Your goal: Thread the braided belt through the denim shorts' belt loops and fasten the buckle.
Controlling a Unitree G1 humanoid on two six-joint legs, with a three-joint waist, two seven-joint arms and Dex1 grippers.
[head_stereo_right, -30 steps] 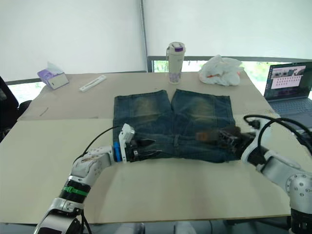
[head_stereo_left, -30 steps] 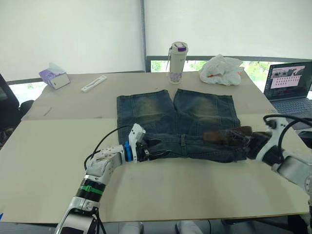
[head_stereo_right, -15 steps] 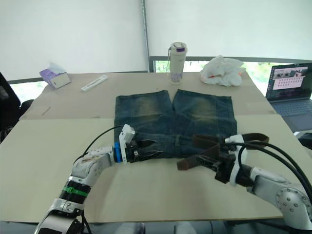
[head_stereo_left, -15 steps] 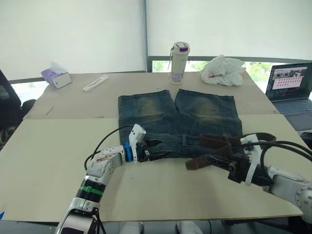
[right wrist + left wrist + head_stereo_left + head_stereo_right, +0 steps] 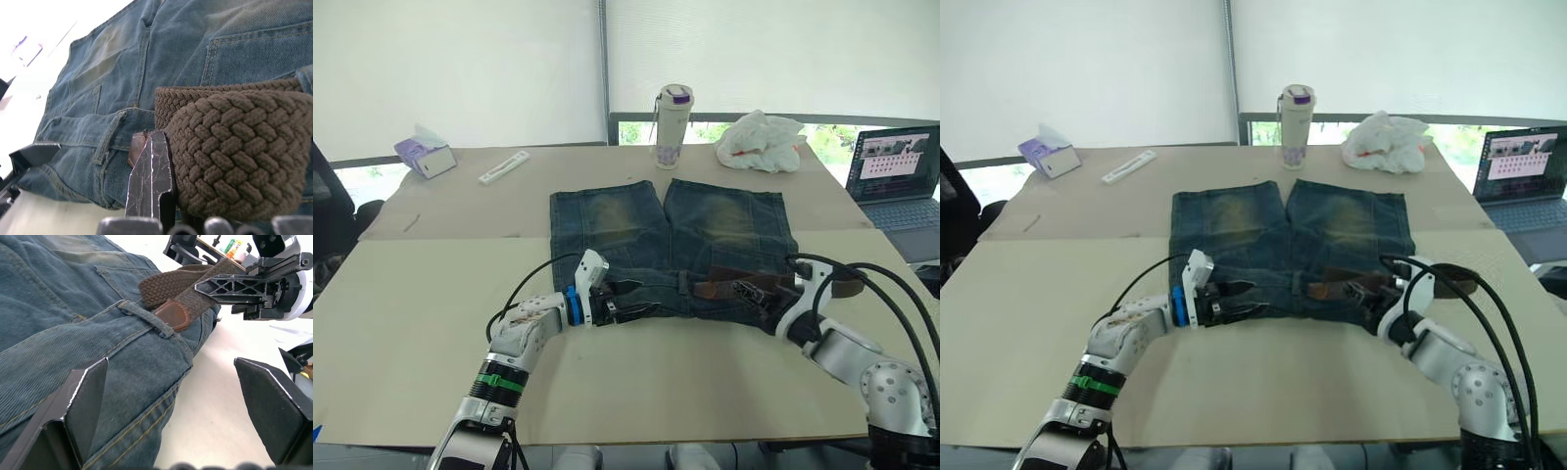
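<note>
Belt (image 5: 190, 289): soft, limp; grip near leather tip | right gripper (image 5: 766, 302) clamps belt | left gripper (image 5: 641, 299) wide, at shorts (image 5: 636, 235).

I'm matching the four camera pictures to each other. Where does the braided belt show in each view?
Left eye view: braided belt lies along the waistband of the denim shorts, by the right claw.
Right eye view: same place.
Left wrist view: its leather tip sits at a belt loop.
Right wrist view: bunched close up.
Shared landmark: that belt loop.
</note>
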